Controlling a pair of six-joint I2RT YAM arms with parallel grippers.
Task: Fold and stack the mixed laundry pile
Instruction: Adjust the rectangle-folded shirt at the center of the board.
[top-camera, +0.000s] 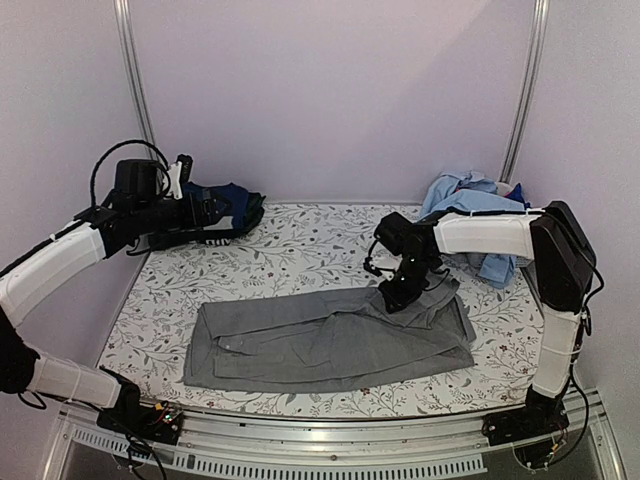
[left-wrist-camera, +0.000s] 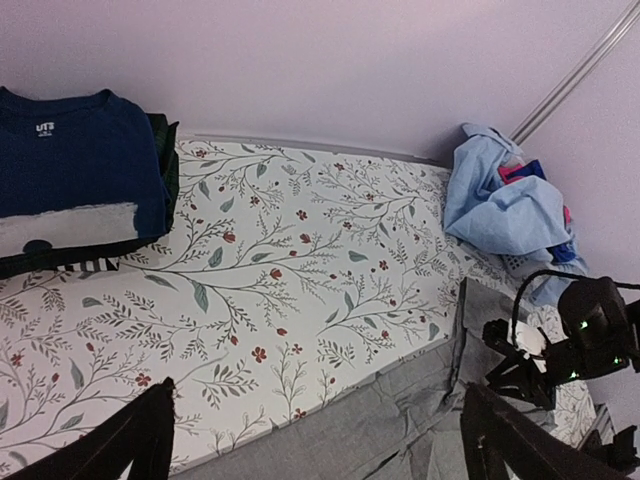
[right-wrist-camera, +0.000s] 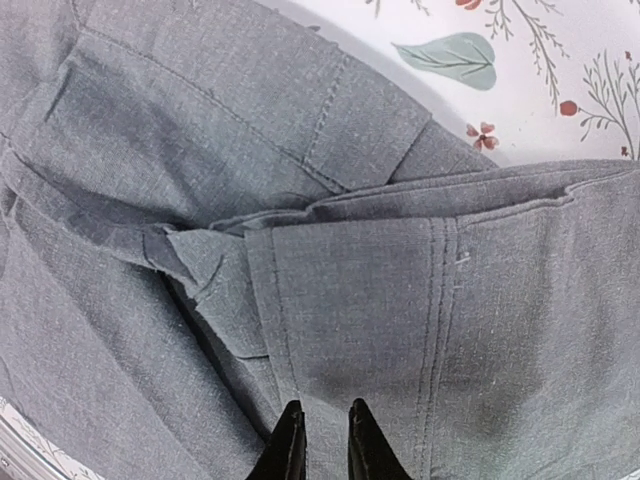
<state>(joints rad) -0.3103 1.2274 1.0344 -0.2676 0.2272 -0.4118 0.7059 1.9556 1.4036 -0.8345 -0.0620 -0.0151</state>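
Observation:
A grey collared shirt (top-camera: 320, 345) lies spread across the front of the floral sheet (top-camera: 300, 250). My right gripper (top-camera: 402, 296) presses down on the shirt's right end, its fingertips (right-wrist-camera: 290, 440) drawn nearly together with no grey cloth pinched between them yet. A folded navy T-shirt (left-wrist-camera: 80, 150) tops a stack at the back left, with a dark green edge (left-wrist-camera: 168, 150) beneath it. My left gripper (left-wrist-camera: 325, 450) hovers open and holds nothing, high over the sheet beside that stack (top-camera: 235, 205). Crumpled light blue shirts (top-camera: 475, 205) are heaped at the back right.
The light blue heap (left-wrist-camera: 500, 200) shows a bit of red cloth and leans against the back wall. Metal frame posts (top-camera: 135, 80) stand at both back corners. The right arm's black wrist (left-wrist-camera: 575, 340) is over the grey shirt's end (left-wrist-camera: 400, 430).

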